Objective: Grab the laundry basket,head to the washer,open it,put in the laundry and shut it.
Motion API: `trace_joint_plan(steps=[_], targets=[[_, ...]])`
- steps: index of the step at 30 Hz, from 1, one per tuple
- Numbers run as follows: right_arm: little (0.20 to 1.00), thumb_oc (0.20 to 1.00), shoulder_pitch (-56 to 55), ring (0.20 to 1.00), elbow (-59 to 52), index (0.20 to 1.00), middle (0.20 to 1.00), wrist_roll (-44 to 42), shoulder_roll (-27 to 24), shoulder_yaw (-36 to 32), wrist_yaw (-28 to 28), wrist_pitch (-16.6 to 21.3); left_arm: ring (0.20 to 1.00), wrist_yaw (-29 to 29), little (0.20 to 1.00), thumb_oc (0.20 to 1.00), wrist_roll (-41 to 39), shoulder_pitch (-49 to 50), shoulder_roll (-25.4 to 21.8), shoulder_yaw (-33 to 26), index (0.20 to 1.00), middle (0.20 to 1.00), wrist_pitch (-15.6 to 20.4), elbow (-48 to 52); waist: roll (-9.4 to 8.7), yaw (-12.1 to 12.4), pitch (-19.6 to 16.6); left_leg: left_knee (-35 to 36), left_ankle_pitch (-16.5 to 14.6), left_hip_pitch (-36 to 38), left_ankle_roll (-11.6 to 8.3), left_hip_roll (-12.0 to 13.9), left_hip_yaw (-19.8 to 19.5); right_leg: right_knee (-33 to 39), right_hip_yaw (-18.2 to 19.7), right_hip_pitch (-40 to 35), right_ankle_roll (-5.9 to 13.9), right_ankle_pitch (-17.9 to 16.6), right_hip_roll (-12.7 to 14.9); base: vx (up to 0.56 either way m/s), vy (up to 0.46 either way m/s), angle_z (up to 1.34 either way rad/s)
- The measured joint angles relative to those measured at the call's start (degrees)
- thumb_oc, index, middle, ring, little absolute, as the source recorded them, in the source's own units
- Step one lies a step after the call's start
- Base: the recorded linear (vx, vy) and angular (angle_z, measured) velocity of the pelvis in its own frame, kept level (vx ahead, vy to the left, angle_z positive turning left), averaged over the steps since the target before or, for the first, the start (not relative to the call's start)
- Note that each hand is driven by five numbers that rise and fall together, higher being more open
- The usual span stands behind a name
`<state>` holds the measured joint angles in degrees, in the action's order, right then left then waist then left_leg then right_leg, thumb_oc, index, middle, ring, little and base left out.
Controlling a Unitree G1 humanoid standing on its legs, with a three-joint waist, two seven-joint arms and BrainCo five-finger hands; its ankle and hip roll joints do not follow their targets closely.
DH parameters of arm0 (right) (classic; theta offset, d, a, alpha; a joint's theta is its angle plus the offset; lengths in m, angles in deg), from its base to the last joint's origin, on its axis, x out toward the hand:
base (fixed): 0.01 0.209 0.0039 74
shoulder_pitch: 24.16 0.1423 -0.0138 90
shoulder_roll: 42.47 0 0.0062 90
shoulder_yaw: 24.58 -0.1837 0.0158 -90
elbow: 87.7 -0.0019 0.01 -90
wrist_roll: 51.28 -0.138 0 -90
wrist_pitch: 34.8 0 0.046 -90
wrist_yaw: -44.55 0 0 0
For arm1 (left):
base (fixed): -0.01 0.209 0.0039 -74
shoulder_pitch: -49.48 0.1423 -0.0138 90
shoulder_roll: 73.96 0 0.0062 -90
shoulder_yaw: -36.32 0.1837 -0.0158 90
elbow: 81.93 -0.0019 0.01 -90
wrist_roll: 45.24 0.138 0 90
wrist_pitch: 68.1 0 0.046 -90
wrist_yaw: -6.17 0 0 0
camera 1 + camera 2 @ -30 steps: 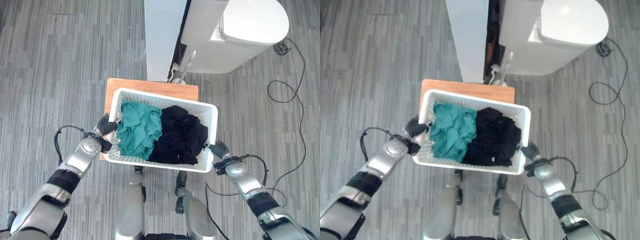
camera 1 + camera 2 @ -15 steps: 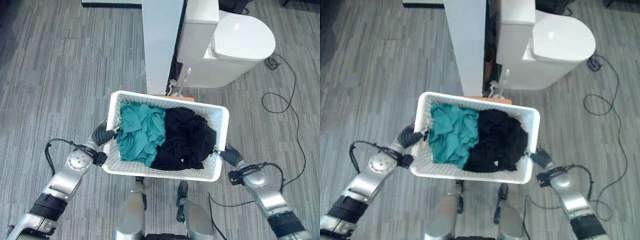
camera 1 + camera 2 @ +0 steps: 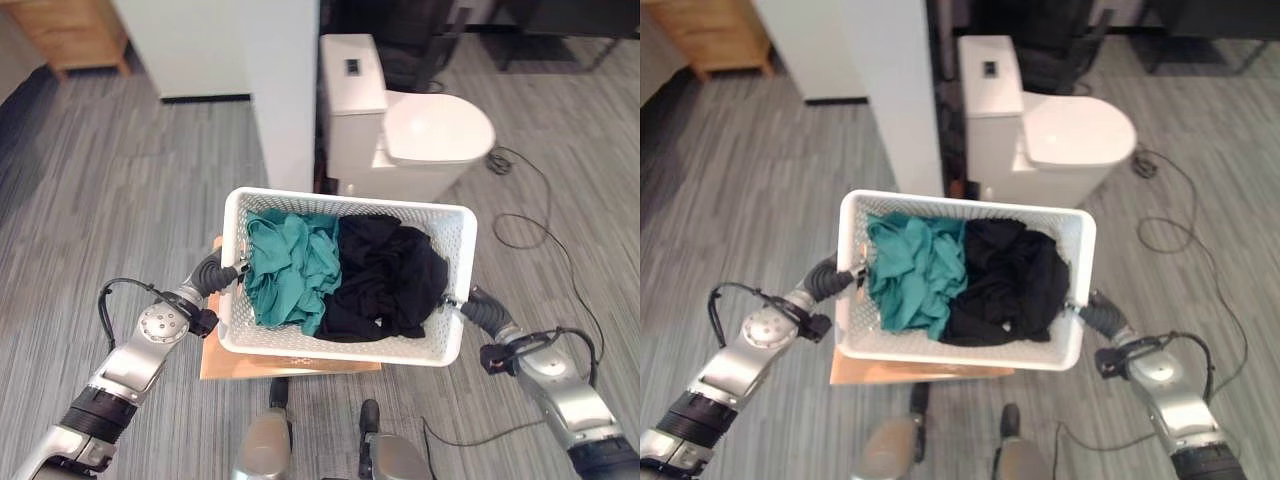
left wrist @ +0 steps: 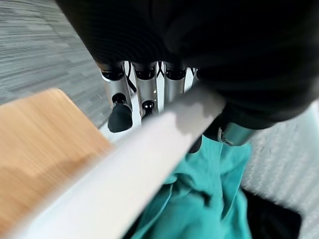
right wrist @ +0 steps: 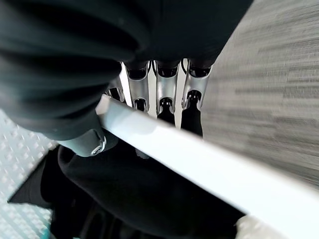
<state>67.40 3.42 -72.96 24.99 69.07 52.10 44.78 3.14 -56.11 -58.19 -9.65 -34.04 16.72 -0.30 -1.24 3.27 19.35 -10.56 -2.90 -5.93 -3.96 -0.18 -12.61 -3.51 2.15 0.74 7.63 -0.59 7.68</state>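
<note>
The white laundry basket point(image 3: 345, 345), holding teal clothes point(image 3: 291, 268) and black clothes point(image 3: 390, 280), hangs above a small wooden surface point(image 3: 290, 362). The left hand point(image 3: 211, 272) and right hand point(image 3: 477, 305) each curl round a rim. The carrying step seems underway; next comes finding the washer. A white toilet point(image 3: 405, 135) and white partition point(image 3: 283, 90) stand just ahead, blocking a straight path.

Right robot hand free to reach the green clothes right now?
Probably not. The right robot hand is curled on the basket rim at its own side, the left robot hand on the other. The green clothes lie at the far side, beyond the black clothes.
</note>
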Motion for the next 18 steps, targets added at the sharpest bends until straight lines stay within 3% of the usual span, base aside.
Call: trace_joint_plan(steps=[2, 3, 4, 5, 6, 7, 8, 9, 10, 12, 14, 18], targets=[[0.200, 0.200, 0.4, 0.200, 1.3, 0.200, 0.200, 0.0, -0.3, -1.1, -1.3, -1.3, 0.200, 0.2, 0.200, 0.200, -0.1, -9.3, 1.1, 6.5, 0.200, 0.200, -0.4, -6.3, -0.70, -2.8, -0.6, -4.6, -2.8, -0.4, 2.93, -3.5, 1.9, -1.6, 3.6, 1.2, 1.57, -0.9, 2.3, -0.16, 0.533, -0.78], [0.200, 0.200, 1.2, 0.200, 1.3, 0.200, 0.200, 0.1, -0.6, -1.1, -1.4, -1.7, 0.200, 0.2, 0.200, 0.200, -0.2, -11.0, 1.3, 7.0, 0.200, 0.200, -0.7, -7.2, -0.73, -3.9, -0.7, -5.5, -3.3, -0.2, 4.14, -4.6, 3.3, -2.1, 5.0, 1.9, 2.60, -2.1, 2.9, -0.26, 0.514, -1.41], [0.200, 0.200, 3.3, 0.200, 1.8, 0.200, 0.200, 0.3, -1.1, -0.4, -1.3, -2.2, 0.200, 0.4, 0.200, 0.200, -0.4, -12.2, 1.1, 7.0, 0.200, 0.200, -0.6, -8.4, -0.36, -2.8, -1.1, -4.7, -3.6, 0.2, 6.16, -4.8, 5.0, -3.2, 7.9, 4.4, 3.63, -4.0, 3.4, -0.22, 0.235, -2.04], [0.200, 0.200, 4.6, 0.200, 2.1, 0.200, 0.200, 0.4, -1.2, -0.1, -1.3, -2.3, 0.200, 0.3, 0.200, 0.200, -0.5, -13.5, 1.4, 7.1, 0.200, 0.200, -0.5, -9.8, -0.50, -2.2, -1.5, -5.1, -3.3, 1.1, 6.81, -6.2, 10.0, -3.7, 5.8, 7.6, 2.60, -8.3, 2.9, -0.30, 0.293, -2.79], [0.200, 0.200, 6.2, 0.200, 1.8, 0.200, 0.200, 0.6, -1.9, -0.1, -1.5, -2.4, 0.200, 0.3, 0.200, 0.200, -0.5, -15.6, 0.9, 9.1, 0.200, 0.200, -0.5, -12.4, 0.99, -0.9, -2.3, -4.6, -4.0, 1.0, 12.07, -6.9, 12.6, -2.8, 1.1, 9.0, 0.47, -12.0, 3.6, -0.22, 0.170, -2.46], [0.200, 0.200, 5.5, 0.200, 1.8, 0.200, 0.200, 0.7, -3.9, -0.4, -1.5, -2.6, 0.200, -0.4, 0.200, 0.200, -0.5, -18.8, 2.1, 11.0, 0.200, 0.200, -0.5, -14.8, 0.65, -1.5, -2.9, -3.0, -2.2, 2.2, 11.09, -7.6, 15.2, -4.8, -6.8, 9.1, -0.43, -9.0, 6.7, -0.21, 0.153, -1.58], [0.200, 0.200, 4.8, 0.200, 1.8, 0.200, 0.200, 0.9, -5.9, -0.9, -1.4, -2.9, 0.200, -0.6, 0.200, 0.200, -0.5, -19.1, 3.3, 10.8, 0.200, 0.200, -0.4, -13.7, 1.07, -2.5, -3.6, -3.3, -2.0, 1.4, 11.72, -7.9, 16.1, -7.3, -12.5, 8.5, -0.44, -5.8, 9.2, -0.19, 0.145, -0.73], [0.200, 0.200, 4.0, 0.200, 1.9, 0.200, 0.200, 1.6, -6.9, -2.2, -1.3, -3.0, 0.200, -0.9, 0.200, 0.200, -0.5, -19.2, 3.8, 10.9, 0.200, 0.200, -0.4, -11.8, 1.70, -3.7, -4.1, -3.6, -1.9, 0.3, 12.37, -7.7, 16.8, -10.8, -17.3, 7.9, 0.04, -3.1, 10.9, -0.15, 0.114, -0.46], [0.200, 0.200, 3.2, 0.200, 1.8, 0.200, 0.200, 2.3, -6.9, -3.4, -1.3, -3.0, 0.200, -1.1, 0.200, 0.200, -0.5, -19.9, 4.0, 11.0, 0.200, 0.200, -0.5, -10.6, 2.20, -5.0, -4.4, -3.1, -0.8, -0.9, 13.11, -6.9, 18.2, -20.1, -20.6, 8.2, 0.22, 1.8, 12.6, -0.11, 0.090, -0.63], [0.200, 0.200, 2.6, 0.200, 1.5, 0.200, 0.200, 2.3, -6.7, -3.3, -1.0, -3.0, 0.200, -1.1, 0.200, 0.200, -0.4, -20.4, 3.7, 11.2, 0.200, 0.200, -0.9, -10.7, 2.28, -4.3, -4.4, -0.2, 0.2, -1.2, 11.58, -5.5, 20.2, -25.2, -19.9, 7.3, 0.43, 5.5, 12.3, -0.06, 0.039, -0.91], [0.200, 0.200, 1.3, 0.200, 0.3, 0.200, 0.200, 2.3, -6.1, -2.9, -0.3, -3.0, 0.200, -1.7, 0.200, 0.200, -0.4, -20.4, 1.7, 12.3, 0.200, 0.200, -1.4, -10.5, 1.89, -3.8, -4.6, 2.5, 1.8, -1.1, 11.05, -4.0, 24.0, -29.8, -21.3, 4.3, 1.93, 8.9, 12.3, 0.00, -0.020, -1.03], [0.200, 0.200, 0.9, 0.200, 1.3, 0.200, 0.200, 2.3, -5.1, -1.7, 0.1, -3.1, 0.200, -2.2, 0.200, 0.200, -0.4, -20.2, 0.9, 12.8, 0.200, 0.200, -1.5, -10.2, 0.93, -1.1, -5.3, 4.6, 3.2, -2.0, 9.97, -3.0, 27.8, -23.6, -22.1, -2.8, 1.34, 14.2, 10.6, -0.03, -0.116, -0.93]])
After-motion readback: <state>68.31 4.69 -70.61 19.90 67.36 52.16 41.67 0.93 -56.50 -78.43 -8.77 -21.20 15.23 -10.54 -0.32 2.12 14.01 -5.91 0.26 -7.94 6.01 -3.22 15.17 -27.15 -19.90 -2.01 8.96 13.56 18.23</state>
